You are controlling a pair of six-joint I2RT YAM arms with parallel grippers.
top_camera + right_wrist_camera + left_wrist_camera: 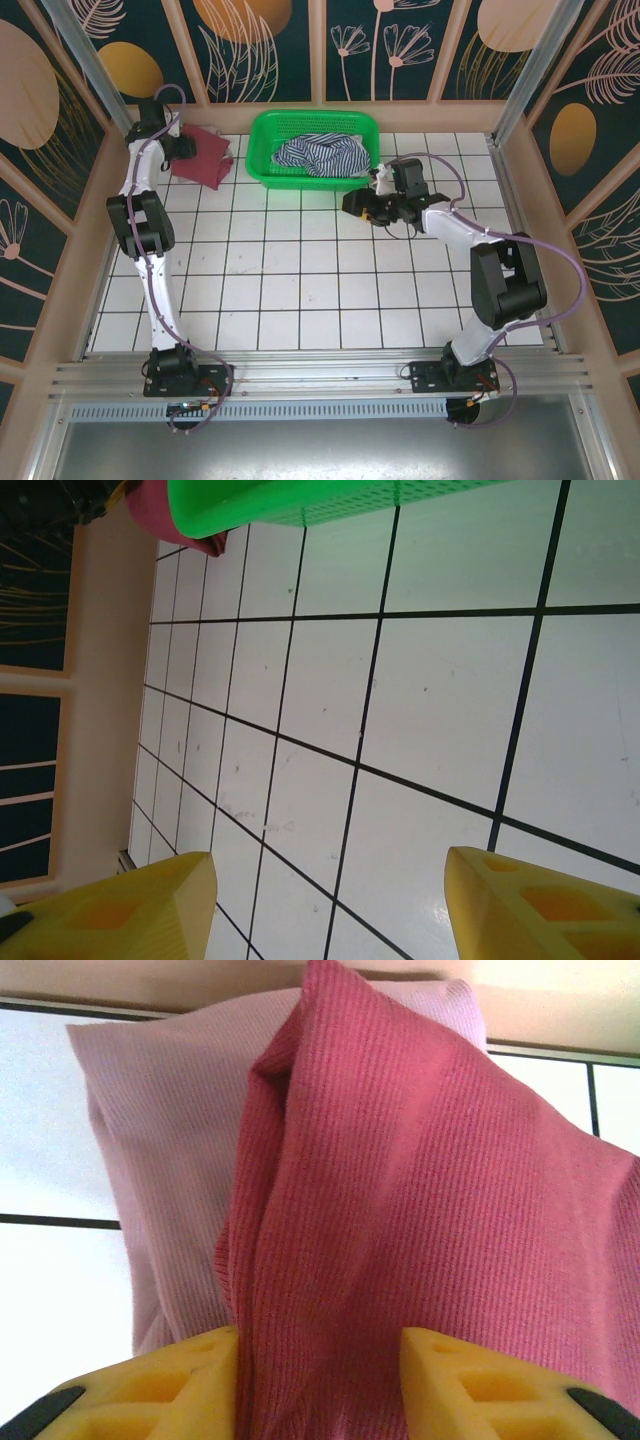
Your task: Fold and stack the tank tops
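Left wrist view: the maroon tank top [430, 1210] lies slack between the parted fingers of your left claw [320, 1360], over the mauve tank top [150, 1130] just ahead; it looks like light, limp knit, so pinch a folded edge. Your right claw [330, 900] gapes empty, with the striped tank top [320, 155] in the basket [262, 178] beyond it

The left arm [160, 300] and right arm [455, 225] are white, with black joints. Lilac cables [137, 165] follow them. The pincer fingers [150, 1390] are yellow.

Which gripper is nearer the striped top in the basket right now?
Right. The right gripper hovers by the near edge of the green basket holding the striped top; the left gripper is off at the dark red top.
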